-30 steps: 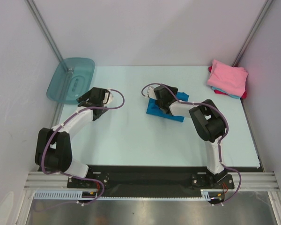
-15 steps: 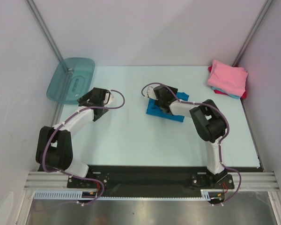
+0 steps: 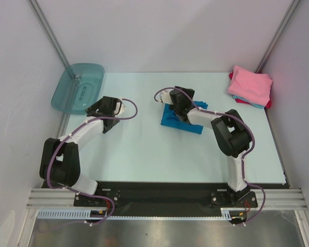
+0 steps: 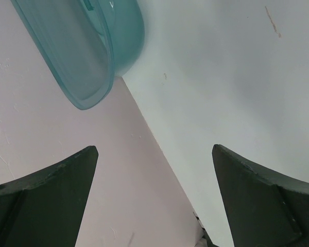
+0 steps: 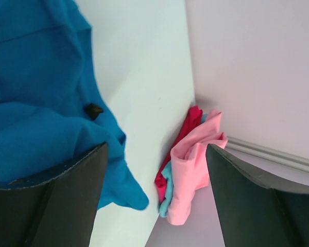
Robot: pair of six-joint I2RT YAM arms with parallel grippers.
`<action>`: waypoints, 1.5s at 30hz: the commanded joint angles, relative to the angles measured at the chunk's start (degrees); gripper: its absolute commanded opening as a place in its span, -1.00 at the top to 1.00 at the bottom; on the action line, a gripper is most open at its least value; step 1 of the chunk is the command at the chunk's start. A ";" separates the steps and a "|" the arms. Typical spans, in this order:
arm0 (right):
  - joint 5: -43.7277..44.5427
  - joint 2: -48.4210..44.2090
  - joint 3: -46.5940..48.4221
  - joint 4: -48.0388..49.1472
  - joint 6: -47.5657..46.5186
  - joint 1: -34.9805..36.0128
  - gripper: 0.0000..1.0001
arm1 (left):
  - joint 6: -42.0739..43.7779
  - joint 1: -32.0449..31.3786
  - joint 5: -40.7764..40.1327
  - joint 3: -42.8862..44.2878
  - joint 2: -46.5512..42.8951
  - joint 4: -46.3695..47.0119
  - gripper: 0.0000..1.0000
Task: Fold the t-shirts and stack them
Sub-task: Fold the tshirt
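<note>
A bright blue t-shirt lies roughly folded at the table's middle. My right gripper hovers over its far edge, open, with nothing between the fingers. In the right wrist view the blue t-shirt fills the left side and runs behind the left finger. A stack of t-shirts sits in the far right corner, pink on top with light blue and red edges under it. The stack shows ahead between the jaws of the right gripper. My left gripper is open and empty near the table's left side.
A translucent teal tub sits at the far left corner, partly off the table. The tub appears ahead of the left gripper, with the side wall close by. Walls enclose the table on three sides.
My right gripper has shifted a little toward the far edge of the blue t-shirt. The left arm has barely moved.
</note>
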 commanded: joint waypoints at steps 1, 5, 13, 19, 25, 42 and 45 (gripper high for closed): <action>1.07 -2.87 2.70 8.39 -4.48 -0.81 -0.64 | -1.58 -0.66 0.76 0.89 0.16 0.11 -1.00; 3.00 -1.11 3.23 14.37 -8.18 -1.94 -0.64 | -1.58 -0.66 0.58 0.63 -0.11 0.11 -1.00; -8.39 -13.12 6.92 -15.65 13.21 0.16 0.25 | -1.23 -0.66 0.76 -0.34 -1.51 0.20 -1.00; -19.02 -19.30 7.36 -34.29 23.62 2.44 1.00 | -0.97 -0.66 0.14 -0.16 -1.16 0.47 -0.99; -28.71 -17.64 6.39 -45.82 30.39 2.01 1.00 | -0.35 -0.66 -0.30 0.54 -1.86 0.29 -1.00; -28.13 -3.58 9.72 -40.65 29.70 1.39 1.00 | -1.67 -0.66 0.14 0.37 -1.16 0.11 -1.00; -26.88 0.29 15.94 -40.99 28.91 1.31 1.00 | -1.49 -0.66 -0.04 0.19 -0.98 0.20 -1.00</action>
